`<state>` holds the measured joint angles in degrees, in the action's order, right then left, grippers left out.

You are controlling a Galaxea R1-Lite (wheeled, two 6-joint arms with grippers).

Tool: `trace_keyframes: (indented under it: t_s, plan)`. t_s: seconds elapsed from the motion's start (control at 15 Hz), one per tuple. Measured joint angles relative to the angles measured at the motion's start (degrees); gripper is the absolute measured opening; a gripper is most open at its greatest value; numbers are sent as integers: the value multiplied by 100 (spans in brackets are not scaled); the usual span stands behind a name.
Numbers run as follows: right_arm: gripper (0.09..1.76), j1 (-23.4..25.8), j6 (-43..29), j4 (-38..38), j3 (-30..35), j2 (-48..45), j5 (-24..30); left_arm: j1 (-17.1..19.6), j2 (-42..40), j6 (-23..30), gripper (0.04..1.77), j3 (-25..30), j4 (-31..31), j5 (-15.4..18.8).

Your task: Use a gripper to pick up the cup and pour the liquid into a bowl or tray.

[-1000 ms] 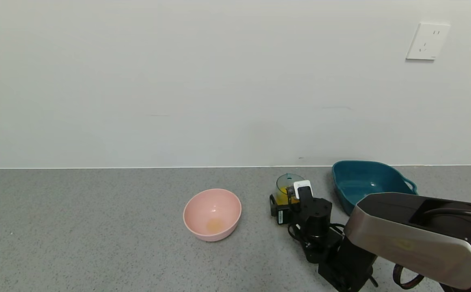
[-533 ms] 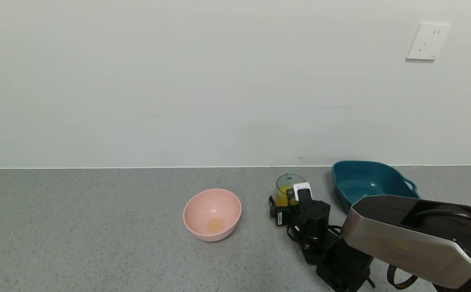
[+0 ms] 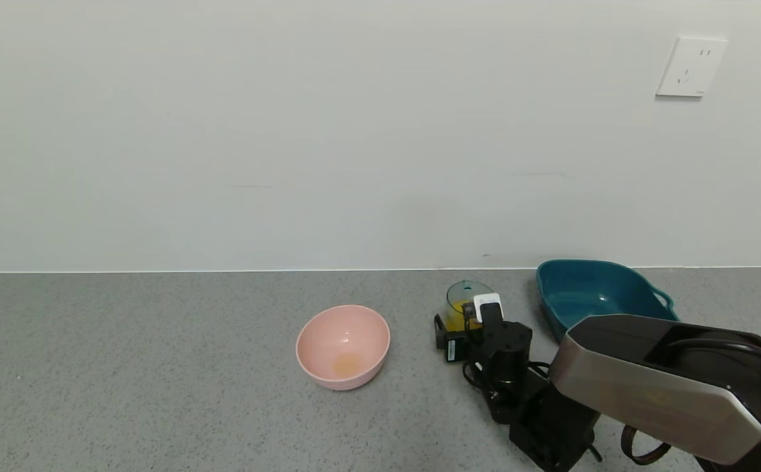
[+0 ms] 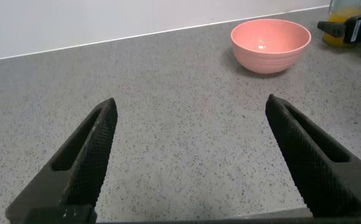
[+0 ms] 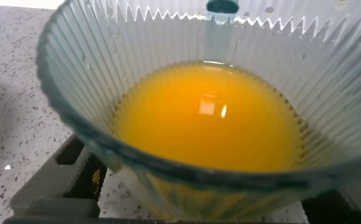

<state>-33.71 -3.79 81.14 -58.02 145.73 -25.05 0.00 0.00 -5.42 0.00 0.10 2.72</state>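
The translucent blue-green cup (image 3: 464,295) stands on the grey counter, holding orange liquid (image 3: 455,318). My right gripper (image 3: 460,322) is around its lower part, jaws open with one on each side; a strip of counter shows between one finger (image 5: 62,177) and the cup wall. In the right wrist view the cup (image 5: 168,37) and liquid (image 5: 211,118) fill the picture. The pale pink bowl (image 3: 328,328) sits to the cup's left with a small orange trace at its bottom. My left gripper (image 4: 190,112) is open and empty over bare counter, the bowl (image 4: 271,46) beyond it.
A dark teal handled tray (image 3: 596,292) sits to the right of the cup near the wall. The white wall runs along the counter's back edge. Bare counter stretches left of the bowl.
My right arm has shifted slightly forward and left around the cup. The cup and bowl have not moved.
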Motion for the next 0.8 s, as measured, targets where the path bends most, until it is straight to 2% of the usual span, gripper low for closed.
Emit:
trace_keyframes:
  t_s: [0.13,0.2,0.27,0.8]
  plan:
    - [171,0,2,11,-6,6,6,0,0,0,172,0,0,0]
    - [152,-2,2,9,-11,11,6,0,0,0,172,0,-2,-2]
    - [140,-2,5,0,-15,13,20,0,0,0,172,0,0,-2]
    - [138,-2,13,2,-26,11,50,0,0,0,172,0,0,0]
